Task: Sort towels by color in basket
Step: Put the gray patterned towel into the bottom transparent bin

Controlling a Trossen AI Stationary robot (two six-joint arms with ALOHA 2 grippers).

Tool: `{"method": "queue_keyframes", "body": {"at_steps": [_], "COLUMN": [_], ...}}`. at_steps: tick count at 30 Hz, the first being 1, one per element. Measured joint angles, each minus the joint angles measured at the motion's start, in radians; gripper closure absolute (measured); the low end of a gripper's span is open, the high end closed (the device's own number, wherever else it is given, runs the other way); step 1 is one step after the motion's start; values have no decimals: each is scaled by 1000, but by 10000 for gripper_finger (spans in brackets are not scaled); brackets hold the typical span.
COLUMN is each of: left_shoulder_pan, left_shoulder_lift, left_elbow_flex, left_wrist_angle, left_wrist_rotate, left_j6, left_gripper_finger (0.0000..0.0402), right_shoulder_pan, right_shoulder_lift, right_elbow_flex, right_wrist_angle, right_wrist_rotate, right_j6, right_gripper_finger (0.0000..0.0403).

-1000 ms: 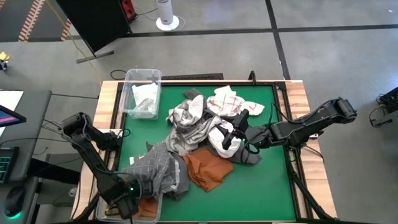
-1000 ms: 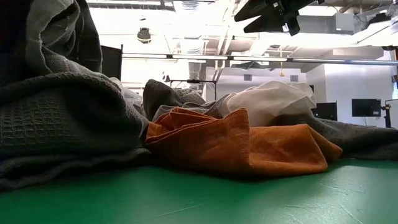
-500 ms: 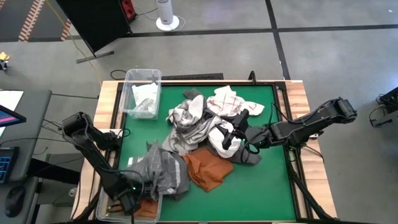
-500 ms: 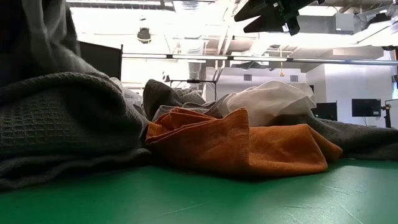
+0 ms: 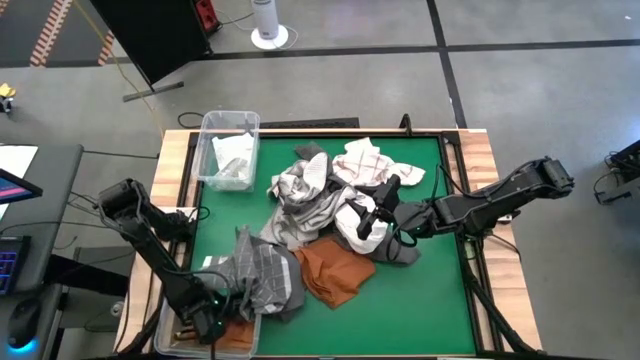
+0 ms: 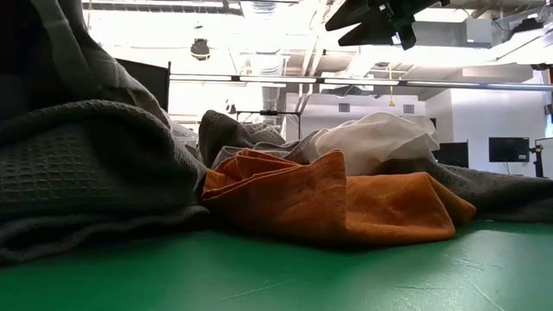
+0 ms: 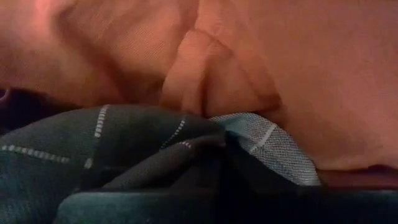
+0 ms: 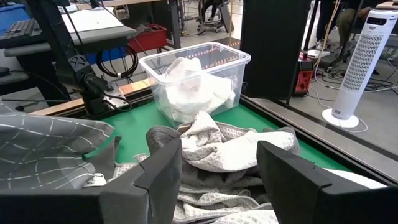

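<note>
My left gripper [image 5: 207, 322] is down in the clear bin at the table's near-left corner, shut on a grey towel with thin pale checks [image 5: 262, 278]; the cloth covers its fingers in the left wrist view. That towel [image 7: 124, 155] drapes over the bin's rim onto the table. A rust-orange towel [image 7: 261, 68] lies in the bin beneath it. My right gripper [image 5: 372, 213] hovers open above the mixed pile of towels [image 5: 320, 200] at mid-table. Another rust-orange towel [image 5: 335, 272] lies at the pile's near side. My left gripper holds the grey checked towel at a bunched fold [image 7: 217, 146], coming from above. The cloth itself hides the fingers and the exact place of contact. The towel's far part [image 5: 275, 270] trails over the bin's rim and rests on the table.
A second clear bin [image 5: 228, 150] at the far-left corner holds white towels [image 8: 196, 78]. The pile holds white, grey and checked towels, and a white checked one [image 5: 362, 160] lies at its far side. Bare green mat [image 5: 420, 300] shows at the near right.
The grey checked towel has been drawn toward the near-left bin. Its spread left part has gathered into a narrower bunch over the bin's rim. My left gripper has moved lower into the bin.
</note>
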Motion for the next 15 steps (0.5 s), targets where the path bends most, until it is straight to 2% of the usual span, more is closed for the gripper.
{"method": "queue_keyframes", "body": {"at_steps": [4, 15], "left_shoulder_pan": [2, 2], "left_shoulder_lift": [-2, -5], "left_elbow_flex": [55, 212], "left_wrist_angle": [-72, -277], "left_wrist_rotate": [-2, -2], "left_j6": [-48, -151], "left_gripper_finger": [367, 225], "right_shoulder_pan": [0, 1], "right_shoulder_lift": [0, 0], "right_elbow_flex": [0, 0], "right_wrist_angle": [0, 0], "right_wrist_rotate": [0, 0], "right_j6": [0, 0], "right_gripper_finger": [168, 168]}}
